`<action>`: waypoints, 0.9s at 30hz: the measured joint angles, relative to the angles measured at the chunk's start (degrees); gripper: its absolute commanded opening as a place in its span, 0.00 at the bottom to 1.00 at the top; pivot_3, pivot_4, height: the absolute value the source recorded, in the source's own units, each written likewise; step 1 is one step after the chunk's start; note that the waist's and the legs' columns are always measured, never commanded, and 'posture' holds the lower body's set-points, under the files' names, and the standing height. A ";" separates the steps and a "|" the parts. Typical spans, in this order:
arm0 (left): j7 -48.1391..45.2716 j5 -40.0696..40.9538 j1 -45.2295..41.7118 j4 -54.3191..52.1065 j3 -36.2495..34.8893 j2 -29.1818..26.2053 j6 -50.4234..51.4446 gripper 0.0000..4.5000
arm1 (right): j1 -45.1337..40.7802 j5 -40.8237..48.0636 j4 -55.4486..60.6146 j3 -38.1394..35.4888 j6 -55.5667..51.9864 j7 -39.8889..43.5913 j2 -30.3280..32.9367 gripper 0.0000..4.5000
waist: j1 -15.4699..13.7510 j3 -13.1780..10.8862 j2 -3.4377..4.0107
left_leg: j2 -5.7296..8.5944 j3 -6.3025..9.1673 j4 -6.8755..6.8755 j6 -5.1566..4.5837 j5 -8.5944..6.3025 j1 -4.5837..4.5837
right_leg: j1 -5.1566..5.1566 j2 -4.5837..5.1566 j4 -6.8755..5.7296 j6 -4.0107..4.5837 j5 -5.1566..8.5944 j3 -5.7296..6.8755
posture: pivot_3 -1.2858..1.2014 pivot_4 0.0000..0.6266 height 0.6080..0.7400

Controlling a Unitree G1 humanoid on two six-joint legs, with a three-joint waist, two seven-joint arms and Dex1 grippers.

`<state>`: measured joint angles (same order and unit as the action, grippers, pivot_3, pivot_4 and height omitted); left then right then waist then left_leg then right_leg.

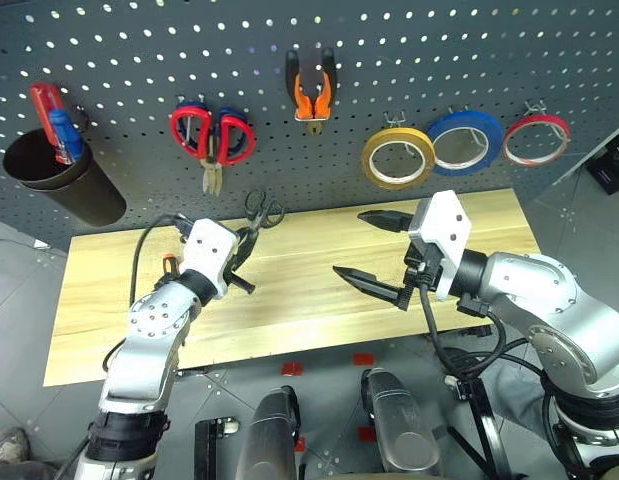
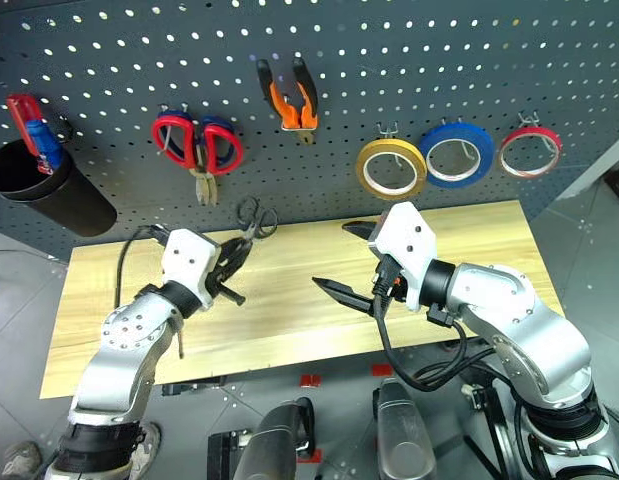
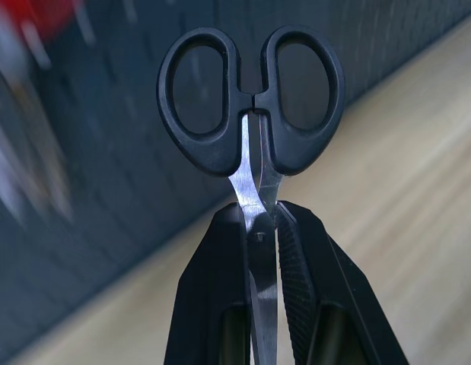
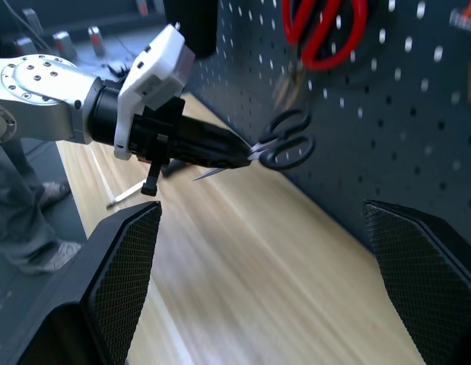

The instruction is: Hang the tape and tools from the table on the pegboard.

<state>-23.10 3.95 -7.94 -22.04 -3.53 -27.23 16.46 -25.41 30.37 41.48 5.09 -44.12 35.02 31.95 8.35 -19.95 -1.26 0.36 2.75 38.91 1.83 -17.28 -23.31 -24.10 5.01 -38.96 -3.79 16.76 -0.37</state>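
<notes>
Left wrist view shows the left pincer point(image 3: 262, 228) pinching the black scissors point(image 3: 252, 114) by the blades, just below the pivot, handle loops pointing toward the pegboard point(image 1: 389, 60). The scissors hang above the bench point(image 1: 289, 290), below the red scissors point(image 1: 212, 135) on the pegboard. The right pincer point(image 1: 374, 250) is spread wide and holds nothing. On the pegboard, the pliers point(image 1: 311, 90) and yellow tape point(image 1: 398, 158) already hang. The grip on smooth steel blades looks thin: I judge the scissors could twist or slip when a loop meets a hook, and drop.
</notes>
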 measured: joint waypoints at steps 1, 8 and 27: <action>0.42 -0.62 0.70 -2.02 -0.01 0.00 -0.63 0.05 | -0.02 -0.03 -0.06 -0.08 0.88 0.06 0.01 1.00 | -0.02 0.00 0.00 | 0.00 0.01 -0.01 0.00 0.00 0.00 | 0.00 -0.01 0.00 0.00 0.00 0.01 | 0.41 0.57 1.00; 5.28 -5.06 4.65 -12.79 -1.32 0.77 -0.75 0.05 | -0.22 -0.89 -2.16 -0.28 6.08 1.28 0.10 1.00 | -0.16 0.00 -0.01 | 0.02 0.02 0.02 -0.02 0.00 -0.01 | 0.01 -0.14 -0.05 0.00 0.00 0.05 | 0.42 0.55 1.00; 11.33 -9.01 2.19 -17.11 -4.37 3.87 6.01 0.05 | -3.01 -4.27 -8.23 1.32 11.66 3.46 -0.65 1.00 | -0.28 0.02 -0.03 | 0.01 0.07 0.07 0.00 0.01 -0.07 | 0.01 -0.18 -0.06 0.00 -0.01 0.15 | 0.42 0.52 1.00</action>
<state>-11.77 -5.06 -5.75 -39.14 -7.90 -23.36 22.48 -28.42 26.10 33.25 6.41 -32.46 38.48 31.29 8.07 -19.93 -1.29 0.37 2.83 38.98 1.83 -17.26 -23.38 -24.09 4.83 -39.02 -3.78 16.75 -0.22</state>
